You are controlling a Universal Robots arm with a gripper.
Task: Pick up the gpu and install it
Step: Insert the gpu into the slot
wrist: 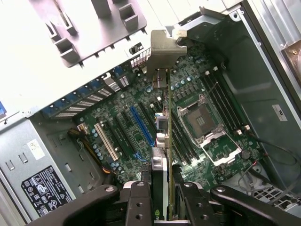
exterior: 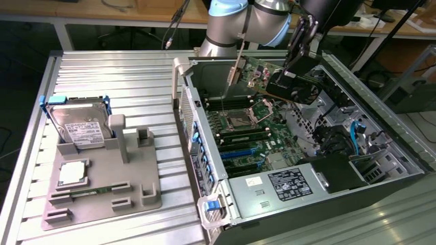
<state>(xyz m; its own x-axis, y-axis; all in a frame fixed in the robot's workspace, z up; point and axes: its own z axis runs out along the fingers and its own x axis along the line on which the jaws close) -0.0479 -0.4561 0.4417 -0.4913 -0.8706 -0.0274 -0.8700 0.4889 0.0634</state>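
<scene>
The gpu (exterior: 262, 74) is a green card with a black cooler block and a silver end bracket. It hangs tilted above the open computer case (exterior: 368, 102), over the motherboard (exterior: 245, 127). My gripper (exterior: 296, 69) is shut on it at the cooler end. In the wrist view the gpu (wrist: 162, 141) appears edge-on, running away from my gripper (wrist: 162, 209), with its bracket at the far end. One black finger (wrist: 138, 202) sits on each side of the card. A blue expansion slot (wrist: 141, 125) lies on the board just beside the card's line.
A grey fixture plate (exterior: 102, 173) lies on the ribbed metal table at the exterior view's left. It carries a hard drive (exterior: 78, 122) in a blue frame, a processor (exterior: 71, 173) and a memory stick (exterior: 81, 193). Inside the case are a power supply (exterior: 289, 184) and cables.
</scene>
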